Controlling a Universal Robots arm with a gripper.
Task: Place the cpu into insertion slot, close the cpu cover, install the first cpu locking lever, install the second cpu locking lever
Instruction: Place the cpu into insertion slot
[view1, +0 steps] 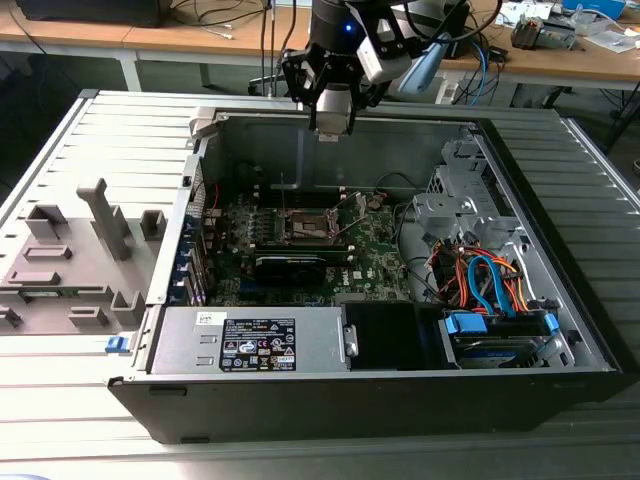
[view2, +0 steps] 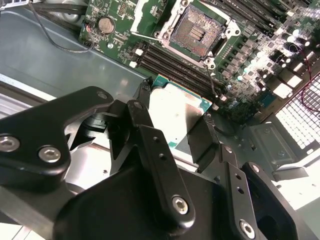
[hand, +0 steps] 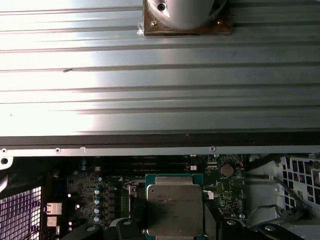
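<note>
Black gripper (view2: 175, 111) linkages crowd your second wrist view, with the fingers (view2: 145, 95) clenched on the cpu (view2: 177, 117), gripping it by opposite edges. That view gives you the insertion slot (view2: 197, 32), seemingly bare, on the green motherboard (view2: 115, 30) and apart from the chip. Your first wrist view puts the cpu over the board, beside the ribbed table (hand: 160, 75). In the exterior view, the arm points straight down above the case's (view1: 400, 400) far wall.

Black gripper (view2: 176, 106), silver-grey chip (hand: 174, 210) with a green rim between its fingers; under it green board (view2: 120, 40), dark socket (view2: 196, 32) framed in silver; ribbed pale grey table (hand: 150, 75) behind.
</note>
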